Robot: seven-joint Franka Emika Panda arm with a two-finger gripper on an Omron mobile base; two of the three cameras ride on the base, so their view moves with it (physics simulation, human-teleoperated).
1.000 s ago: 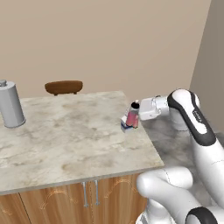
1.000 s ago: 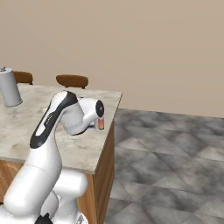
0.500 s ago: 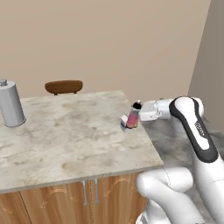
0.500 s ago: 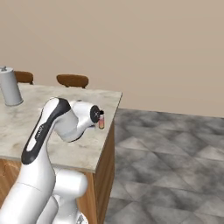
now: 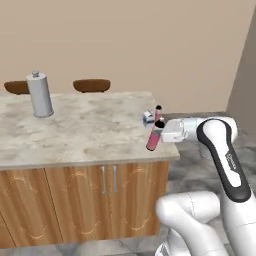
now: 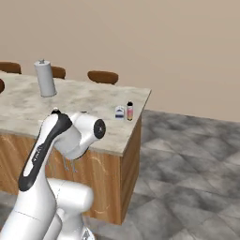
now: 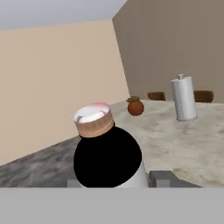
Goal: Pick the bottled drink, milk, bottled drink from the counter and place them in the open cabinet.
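My gripper (image 5: 159, 132) is shut on the pink-labelled bottled drink (image 5: 153, 141), which hangs tilted over the counter's (image 5: 85, 135) right front corner. In the hand view this bottle (image 7: 107, 159) looms between the fingertips (image 7: 165, 178), black shoulder nearest. Behind it on the counter stand the milk (image 5: 148, 118) and the other bottled drink (image 5: 158, 112). The right base view has the milk (image 6: 120, 112) and the orange-brown bottle (image 6: 130, 111) side by side near the counter's (image 6: 84, 105) far corner, behind my arm. The open cabinet is out of view.
A tall grey canister (image 5: 40, 95) stands at the counter's back left. Brown chair backs (image 5: 91, 85) rise behind the counter. A small orange pot (image 7: 135, 106) sits at a counter corner in the hand view. Grey tiled floor (image 6: 187, 159) lies right of the counter.
The base has moved, so both base views have shifted. The pink bottle has come off the counter in my gripper and now tilts near the front corner, away from the milk.
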